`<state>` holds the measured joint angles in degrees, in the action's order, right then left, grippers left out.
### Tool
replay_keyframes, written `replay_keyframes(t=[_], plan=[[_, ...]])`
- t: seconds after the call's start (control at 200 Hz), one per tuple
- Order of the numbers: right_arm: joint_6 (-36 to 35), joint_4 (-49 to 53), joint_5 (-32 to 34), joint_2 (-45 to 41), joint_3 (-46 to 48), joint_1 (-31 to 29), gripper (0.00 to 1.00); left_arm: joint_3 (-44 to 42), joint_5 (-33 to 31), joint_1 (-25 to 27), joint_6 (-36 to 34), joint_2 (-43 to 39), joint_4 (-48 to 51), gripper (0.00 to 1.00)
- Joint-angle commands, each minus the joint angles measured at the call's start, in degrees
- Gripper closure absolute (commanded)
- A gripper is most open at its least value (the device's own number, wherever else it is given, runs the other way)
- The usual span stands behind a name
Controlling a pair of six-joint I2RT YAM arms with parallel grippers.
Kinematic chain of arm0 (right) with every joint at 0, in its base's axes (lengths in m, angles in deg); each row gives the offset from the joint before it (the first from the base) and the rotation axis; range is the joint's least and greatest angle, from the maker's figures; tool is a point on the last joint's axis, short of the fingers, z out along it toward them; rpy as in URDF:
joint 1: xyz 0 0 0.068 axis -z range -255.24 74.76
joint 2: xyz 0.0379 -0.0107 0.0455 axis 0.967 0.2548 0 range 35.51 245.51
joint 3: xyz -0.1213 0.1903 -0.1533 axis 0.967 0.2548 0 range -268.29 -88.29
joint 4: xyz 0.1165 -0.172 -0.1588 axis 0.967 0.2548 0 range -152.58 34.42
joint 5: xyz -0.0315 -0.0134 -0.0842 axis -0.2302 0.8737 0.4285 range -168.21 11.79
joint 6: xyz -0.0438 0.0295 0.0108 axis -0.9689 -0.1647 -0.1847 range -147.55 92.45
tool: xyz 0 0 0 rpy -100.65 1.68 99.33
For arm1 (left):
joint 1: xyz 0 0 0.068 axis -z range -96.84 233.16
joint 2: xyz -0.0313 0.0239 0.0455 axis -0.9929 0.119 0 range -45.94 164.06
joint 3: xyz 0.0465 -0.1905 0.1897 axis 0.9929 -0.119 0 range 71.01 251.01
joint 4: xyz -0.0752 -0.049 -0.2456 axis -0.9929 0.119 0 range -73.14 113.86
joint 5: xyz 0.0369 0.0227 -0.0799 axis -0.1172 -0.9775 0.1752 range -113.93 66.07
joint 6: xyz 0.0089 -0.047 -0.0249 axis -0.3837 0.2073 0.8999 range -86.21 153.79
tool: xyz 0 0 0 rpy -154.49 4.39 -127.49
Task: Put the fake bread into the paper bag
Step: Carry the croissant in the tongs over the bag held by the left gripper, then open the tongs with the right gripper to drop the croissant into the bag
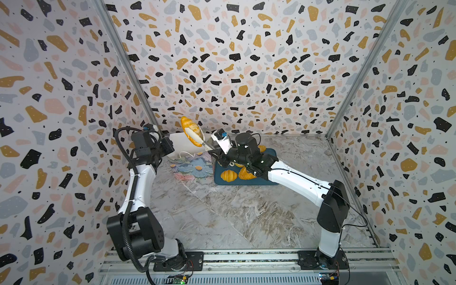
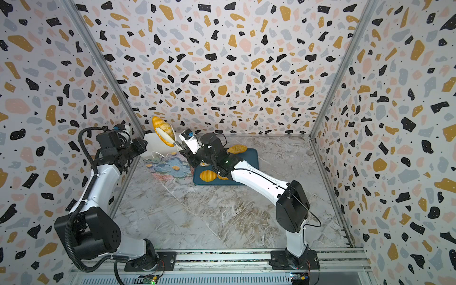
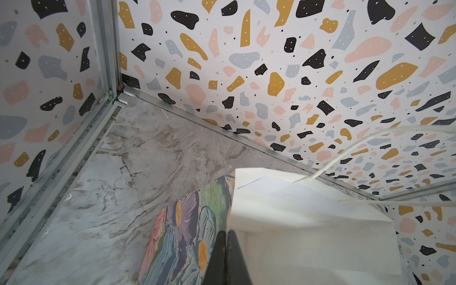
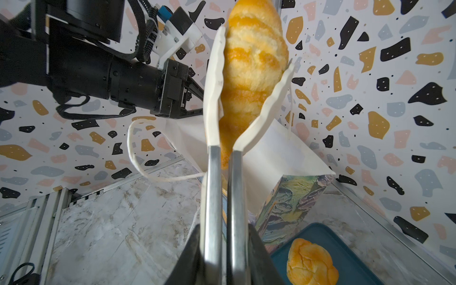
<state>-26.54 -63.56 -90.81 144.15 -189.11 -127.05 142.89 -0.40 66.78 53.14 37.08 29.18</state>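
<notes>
A ridged long roll of fake bread (image 1: 191, 130) (image 2: 162, 130) (image 4: 254, 61) hangs in the air, pinched between the white tips of metal tongs (image 4: 223, 192). My right gripper (image 1: 216, 152) (image 4: 223, 234) is shut on the tongs' two steel arms. The roll is just above the white mouth of the paper bag (image 1: 195, 167) (image 2: 172, 165) (image 4: 283, 153), which is flowered on the outside. My left gripper (image 1: 170, 145) (image 3: 225, 234) is shut on the bag's rim (image 3: 283, 222), one finger outside and one inside.
A dark blue tray (image 1: 269, 182) (image 2: 249, 158) (image 4: 350, 244) lies right of the bag under my right arm. On it are a round bun (image 1: 228, 175) (image 2: 208, 175), a knotted roll (image 4: 309, 265) and other breads, partly hidden. The bag stands near the back left corner.
</notes>
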Motion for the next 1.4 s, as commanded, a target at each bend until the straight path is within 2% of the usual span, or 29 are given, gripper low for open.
replay_keyframes(t=[0.0, 0.245, 0.546, 0.661, 0.861, 1.101, 1.181, 1.392], plan=[[-1.85, 1.32, 1.56, 0.72, -6.84, -0.52, 0.72, -0.38, 1.14, -0.12, 0.32, -1.81, -1.89, 1.0], [-3.58, 2.95, 4.94, 3.67, -8.7, -0.83, 0.72, -0.18, 1.0, -0.11, 0.08, -2.0, -1.75, 1.0], [-3.75, 7.95, 9.32, 5.91, -12.91, -1.35, 0.49, -0.25, 0.65, -0.14, 0.03, -2.19, -1.68, 1.0], [-3.18, 8.97, 9.39, 5.47, -12.83, -1.37, 0.45, -0.25, 0.57, -0.14, -0.02, -2.11, -1.62, 1.0], [-0.75, 10.25, 9.02, 3.49, -12.37, -1.5, 0.44, -0.32, 0.63, -0.14, 0.07, -2.14, -1.7, 1.0], [0.5, 9.28, 8.52, -2.39, -6.96, -2.05, 0.44, -0.27, 1.32, -0.12, 0.49, -2.05, -1.9, 1.0], [0.99, 8.06, 8.87, -5.28, -2.94, -2.09, 0.45, -0.54, 2.88, -0.1, 1.44, -1.73, -2.72, 1.0], [2.51, 4.44, 9.88, -12.54, 7.16, -2.14, 0.44, -0.4, 1.7, -0.14, 1.21, -1.82, -2.19, 1.0]])
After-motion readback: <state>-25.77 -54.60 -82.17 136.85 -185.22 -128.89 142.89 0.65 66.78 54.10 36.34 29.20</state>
